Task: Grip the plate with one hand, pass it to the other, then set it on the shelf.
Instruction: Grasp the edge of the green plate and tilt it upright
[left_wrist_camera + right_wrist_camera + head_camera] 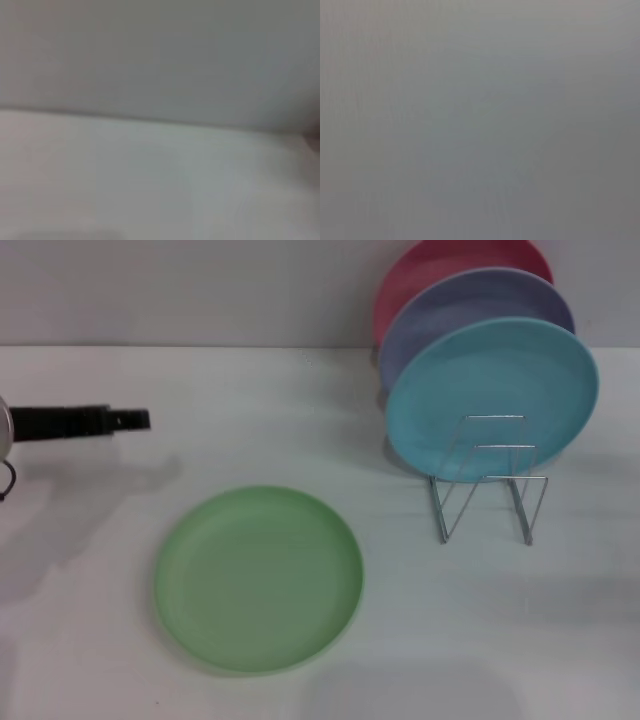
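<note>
Well, my left gripper (140, 420) reaches in from the left edge of the head view, held level above the white table (90, 640), its black fingers seen edge-on, so that I cannot tell whether they are spread or pressed shut; nothing is to be seen between them. Down and to the right of it, well apart, the light green plate (258, 578) lies flat on the table, untouched. Farther right again stands the wire shelf (488, 502), its front loops bare. Leaning in its rear slots are a sky-blue plate (490, 395), a lavender plate (470, 305) behind it and a pink plate (440, 265) at the back. My right gripper is out of sight.
</note>
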Available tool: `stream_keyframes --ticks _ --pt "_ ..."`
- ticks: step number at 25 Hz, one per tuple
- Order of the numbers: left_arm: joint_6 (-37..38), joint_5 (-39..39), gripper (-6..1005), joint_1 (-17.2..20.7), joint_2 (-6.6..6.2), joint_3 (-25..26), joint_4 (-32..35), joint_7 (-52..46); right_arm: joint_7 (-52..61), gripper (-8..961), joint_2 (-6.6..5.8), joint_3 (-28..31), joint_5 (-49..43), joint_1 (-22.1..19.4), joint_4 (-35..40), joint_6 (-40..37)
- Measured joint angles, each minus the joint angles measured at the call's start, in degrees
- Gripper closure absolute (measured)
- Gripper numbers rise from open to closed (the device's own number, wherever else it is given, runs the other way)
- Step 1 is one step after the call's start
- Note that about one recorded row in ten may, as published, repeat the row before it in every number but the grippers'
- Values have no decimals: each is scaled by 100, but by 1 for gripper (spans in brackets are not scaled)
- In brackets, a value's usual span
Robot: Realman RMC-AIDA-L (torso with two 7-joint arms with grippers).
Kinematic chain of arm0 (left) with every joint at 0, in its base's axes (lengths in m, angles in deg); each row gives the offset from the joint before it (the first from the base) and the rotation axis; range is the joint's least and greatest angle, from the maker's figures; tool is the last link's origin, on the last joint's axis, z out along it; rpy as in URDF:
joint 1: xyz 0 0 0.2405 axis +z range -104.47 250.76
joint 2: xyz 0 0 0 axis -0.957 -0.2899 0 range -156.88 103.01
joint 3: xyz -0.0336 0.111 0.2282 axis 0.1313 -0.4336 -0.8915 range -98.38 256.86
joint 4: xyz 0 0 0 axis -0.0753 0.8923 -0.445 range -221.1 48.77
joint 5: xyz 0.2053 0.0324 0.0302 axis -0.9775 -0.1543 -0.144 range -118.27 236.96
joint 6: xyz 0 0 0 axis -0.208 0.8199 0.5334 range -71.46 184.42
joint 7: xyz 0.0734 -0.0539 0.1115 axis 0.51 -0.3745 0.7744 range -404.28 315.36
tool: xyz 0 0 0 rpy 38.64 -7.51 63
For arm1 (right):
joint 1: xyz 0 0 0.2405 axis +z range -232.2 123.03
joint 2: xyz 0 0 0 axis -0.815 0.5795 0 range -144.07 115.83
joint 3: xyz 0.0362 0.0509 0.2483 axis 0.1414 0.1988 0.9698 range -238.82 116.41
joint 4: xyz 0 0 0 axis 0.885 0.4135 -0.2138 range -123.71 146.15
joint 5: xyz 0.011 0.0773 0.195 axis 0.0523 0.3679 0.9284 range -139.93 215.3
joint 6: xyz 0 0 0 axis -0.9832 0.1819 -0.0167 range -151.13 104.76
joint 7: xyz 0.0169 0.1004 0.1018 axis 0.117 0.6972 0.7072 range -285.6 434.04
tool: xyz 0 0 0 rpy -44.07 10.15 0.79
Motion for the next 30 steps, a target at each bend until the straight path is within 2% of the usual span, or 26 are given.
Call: stream_keyframes --ticks 6,12,21,30 --pt "-1426 -72 132 -9 3 39 349 -82 44 271 -10 27 1 58 104 -1" --pt "-2099 -91 132 -57 5 43 363 -208 60 269 -31 46 1 142 231 -1" --pt "-2307 -422 132 -259 30 -28 47 -410 64 270 -135 -2 1 229 255 41" --pt "-2419 -443 132 -462 34 -281 -188 -583 64 270 -152 -6 1 258 254 53"
